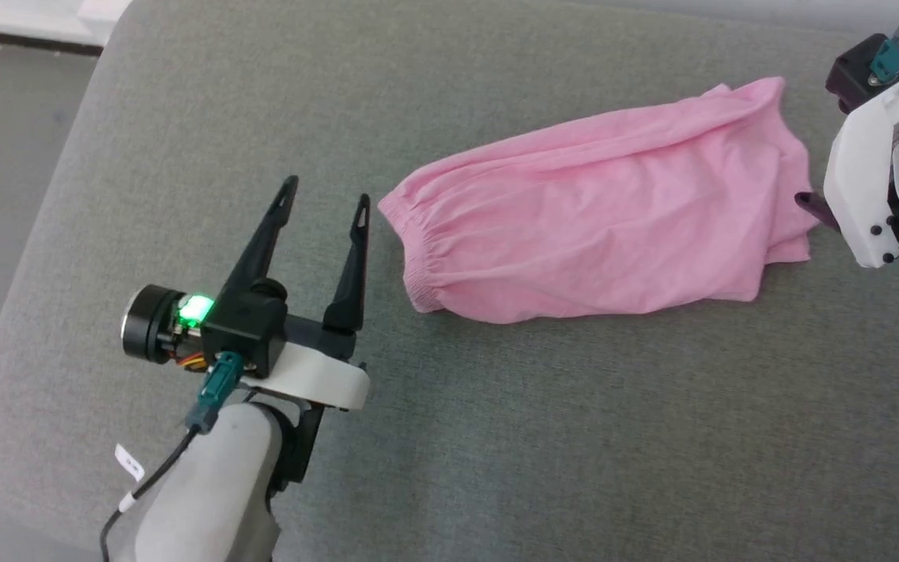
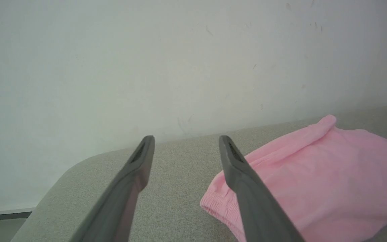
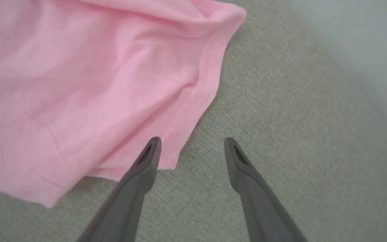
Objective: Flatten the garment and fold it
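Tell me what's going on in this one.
A two-armed robot is working on a pink garment lying on a grey cushioned surface. Both grippers are open and hold nothing: the left gripper sits just beside the gathered waistband, the right gripper by the hem at the other end. The cloth looks doubled over but wrinkled.

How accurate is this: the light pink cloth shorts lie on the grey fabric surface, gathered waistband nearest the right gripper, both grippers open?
Head view: the gathered waistband of the light pink cloth shorts lies nearest the left gripper, not the right gripper. The rest stands.
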